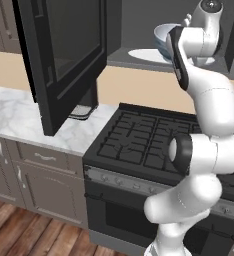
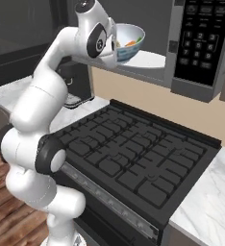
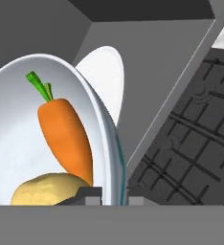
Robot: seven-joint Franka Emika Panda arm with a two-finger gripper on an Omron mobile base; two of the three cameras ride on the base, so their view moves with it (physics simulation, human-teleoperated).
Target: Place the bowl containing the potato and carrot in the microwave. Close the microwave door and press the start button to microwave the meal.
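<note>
My gripper (image 3: 114, 197) is shut on the rim of the white bowl (image 3: 18, 124), one fingertip inside the wall and one outside. The orange carrot (image 3: 66, 136) with its green top and the yellow potato (image 3: 49, 189) lie inside it. The bowl (image 2: 132, 44) hangs tilted at the open mouth of the microwave (image 2: 198, 43), over the near edge of the white turntable plate (image 2: 150, 60). In the left base view the bowl (image 1: 161, 36) is partly hidden behind my arm. The microwave door (image 1: 64, 55) stands swung wide open to the left.
A black gas stove (image 1: 139, 140) lies directly under the microwave. A small black coffee machine (image 2: 78, 81) stands on the marble counter (image 1: 19, 120) to the stove's left, below the open door. The control strip carries a keypad (image 2: 193, 41).
</note>
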